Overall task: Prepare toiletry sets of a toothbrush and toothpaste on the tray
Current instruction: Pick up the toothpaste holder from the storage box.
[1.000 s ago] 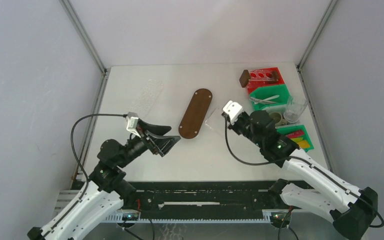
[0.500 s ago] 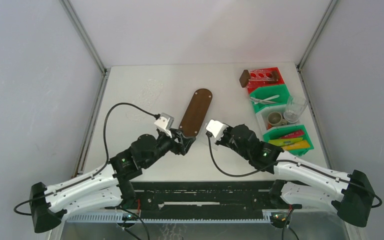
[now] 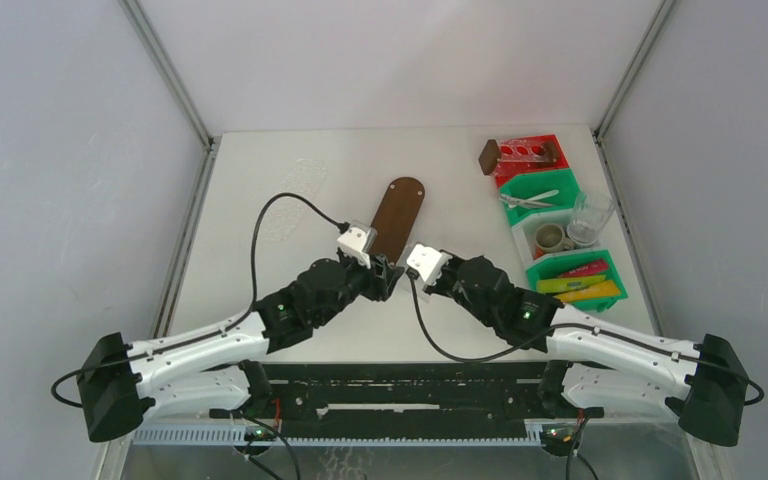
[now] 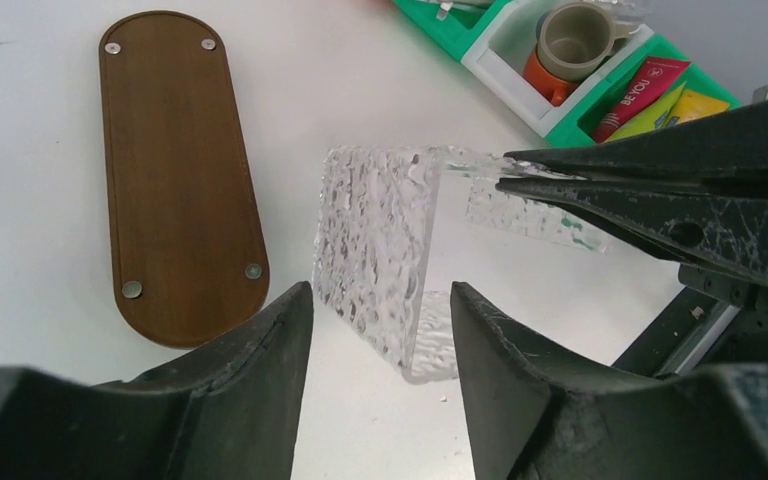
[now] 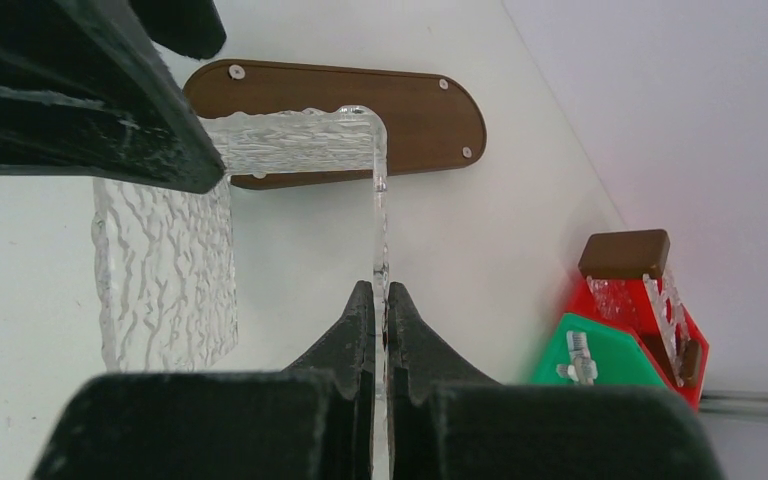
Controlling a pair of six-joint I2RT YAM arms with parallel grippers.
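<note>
Tray [image 4: 375, 250], clear, textured, upright, pinched edge-on by right tool [image 5: 381, 290]; left tool [image 4: 380, 293] half-wide, straddling it; both stretched inward.

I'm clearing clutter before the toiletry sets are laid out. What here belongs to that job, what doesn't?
Job: toothpaste tubes, clear tray held by right fingers, wooden tray.
Lying about: cup, glass, red rack.
</note>
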